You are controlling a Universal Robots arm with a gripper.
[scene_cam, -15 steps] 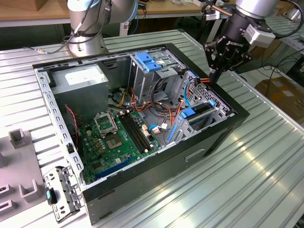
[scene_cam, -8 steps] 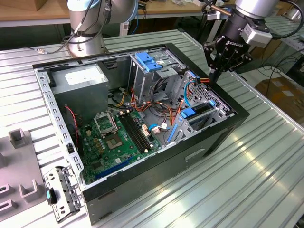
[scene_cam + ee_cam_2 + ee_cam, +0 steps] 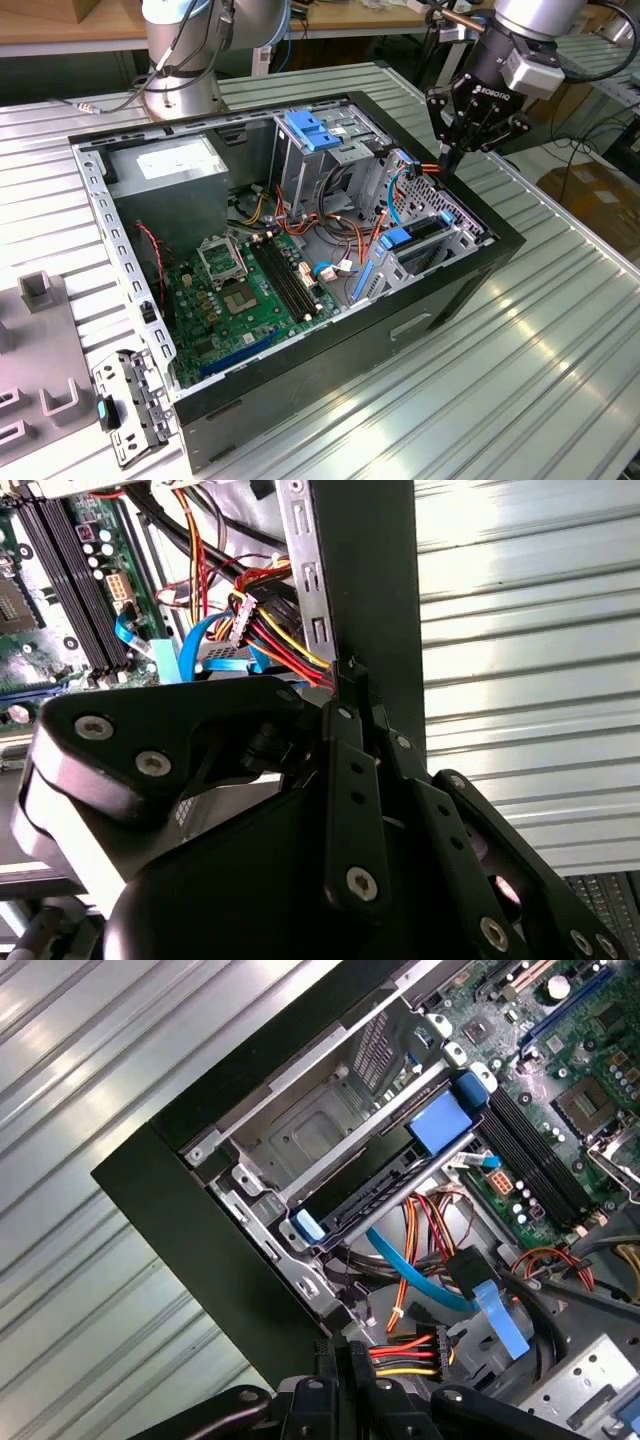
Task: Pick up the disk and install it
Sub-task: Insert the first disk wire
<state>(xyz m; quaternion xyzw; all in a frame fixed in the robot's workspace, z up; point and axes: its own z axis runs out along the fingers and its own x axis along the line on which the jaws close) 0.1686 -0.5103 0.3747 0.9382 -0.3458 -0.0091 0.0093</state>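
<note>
The hand (image 3: 449, 160) hangs over the edge of the open computer case (image 3: 470, 275) on the exterior view's right. Its fingers are nearly closed, most likely with something thin between them. In both wrist views the fingertips (image 3: 350, 670) meet right at the black rim of the case, beside a bundle of red, yellow and orange cables (image 3: 410, 1345). Whether they touch the rim cannot be determined. The body of the hand blocks much of the second wrist view, and the picture edge cuts off its lower linkage.

The disk (image 3: 385, 1188) sits on edge in the metal drive cage (image 3: 320, 1130) inside the case, apart from the hand. In the first wrist view it presents a long dark side with blue plastic at both ends, the larger blue piece toward the circuit board (image 3: 560, 1070). Its broad face is turned away, so no label can be made out. In the exterior view the disk (image 3: 425, 230) appears as a dark slab behind the cage bars, partly screened by them.

The case lies on its side on a ribbed metal desk (image 3: 560, 380).
</note>
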